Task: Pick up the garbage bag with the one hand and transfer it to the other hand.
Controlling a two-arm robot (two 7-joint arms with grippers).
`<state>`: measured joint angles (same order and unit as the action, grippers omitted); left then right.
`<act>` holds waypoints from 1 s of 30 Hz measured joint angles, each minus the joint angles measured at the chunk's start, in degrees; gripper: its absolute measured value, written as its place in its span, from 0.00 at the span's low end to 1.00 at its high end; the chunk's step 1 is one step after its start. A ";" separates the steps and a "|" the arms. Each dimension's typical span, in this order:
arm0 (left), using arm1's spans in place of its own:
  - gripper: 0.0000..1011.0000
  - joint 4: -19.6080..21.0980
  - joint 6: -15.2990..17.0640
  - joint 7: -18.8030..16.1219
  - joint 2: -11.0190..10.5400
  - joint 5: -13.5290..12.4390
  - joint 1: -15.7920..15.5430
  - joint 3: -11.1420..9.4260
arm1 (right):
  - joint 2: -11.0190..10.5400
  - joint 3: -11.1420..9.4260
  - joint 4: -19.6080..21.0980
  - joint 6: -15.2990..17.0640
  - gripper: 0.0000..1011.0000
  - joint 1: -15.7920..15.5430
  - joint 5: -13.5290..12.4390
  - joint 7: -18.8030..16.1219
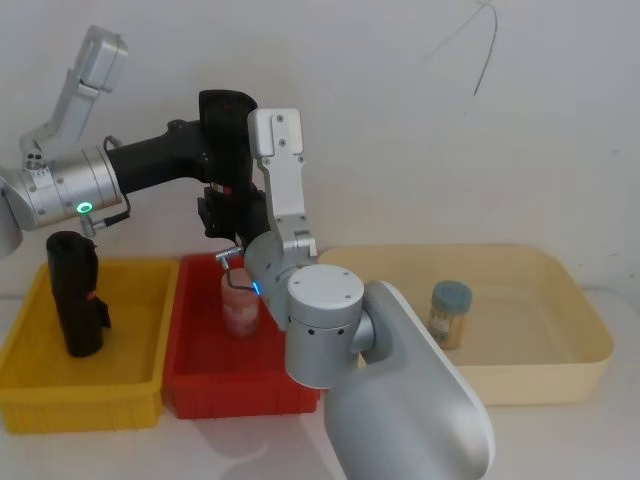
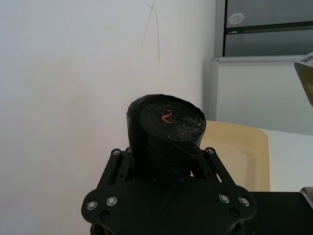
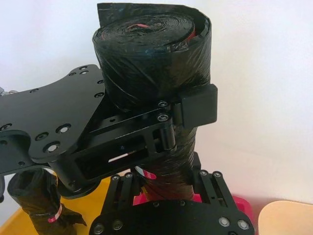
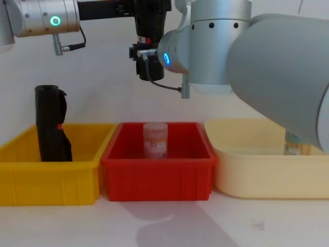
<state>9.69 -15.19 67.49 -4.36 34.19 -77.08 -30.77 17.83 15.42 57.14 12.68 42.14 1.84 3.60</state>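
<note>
The garbage bag is a black roll held upright in the air above the red bin. My left gripper, on the green-ringed arm, is opening around its upper half; one pad presses the roll's side. The roll's coiled end rises above that gripper. My right gripper, on the blue-ringed arm, is closed on the bag's lower end. From the chest, the right gripper sits just below the left one on the bag.
A second black roll with a loose flap stands in the yellow bin. A pinkish jar stands in the red bin under the grippers. The cream tray at the right holds a blue-lidded jar.
</note>
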 joint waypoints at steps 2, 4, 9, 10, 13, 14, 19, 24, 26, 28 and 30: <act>0.44 0.00 0.00 0.01 0.01 0.01 0.00 0.00 | 0.01 0.00 -0.01 0.00 0.56 0.01 0.00 0.01; 0.49 0.00 0.00 0.02 0.01 0.02 0.00 0.00 | 0.01 0.00 -0.05 0.02 0.56 0.01 0.00 0.01; 0.59 0.00 0.00 0.02 0.01 0.03 -0.01 0.00 | 0.02 0.00 -0.07 0.02 0.56 0.02 0.00 0.01; 0.65 0.00 0.00 0.02 0.00 0.03 -0.01 0.00 | 0.03 0.00 -0.07 0.02 0.56 0.02 0.00 0.01; 0.75 0.00 0.00 0.02 0.00 0.03 -0.01 0.00 | 0.03 -0.01 -0.07 0.02 0.56 0.02 0.00 0.01; 0.77 0.00 0.00 0.02 0.00 0.03 -0.01 0.00 | 0.03 -0.04 -0.07 0.02 0.55 0.02 0.00 0.05; 0.90 0.00 0.00 0.02 0.00 0.03 -0.01 0.01 | 0.03 -0.37 -0.05 -0.24 0.56 0.02 0.19 0.47; 0.99 0.00 0.00 0.02 0.00 0.03 -0.01 0.00 | 0.03 -1.30 -0.47 -1.04 0.56 0.56 0.50 1.80; 0.99 0.00 0.00 0.01 0.00 0.03 -0.01 0.00 | -0.04 -1.68 -0.74 -1.26 0.56 0.83 0.58 2.25; 0.99 0.00 0.00 0.01 0.00 0.02 -0.01 0.00 | -0.22 -2.34 -1.21 -1.61 0.55 1.36 0.66 3.07; 0.99 0.00 0.00 0.00 0.00 0.01 -0.01 0.01 | -0.48 -3.09 -1.58 -1.92 0.56 1.81 0.71 3.87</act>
<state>9.70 -15.19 67.49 -4.36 34.20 -77.09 -30.77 17.34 12.33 55.56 10.76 43.95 2.56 7.47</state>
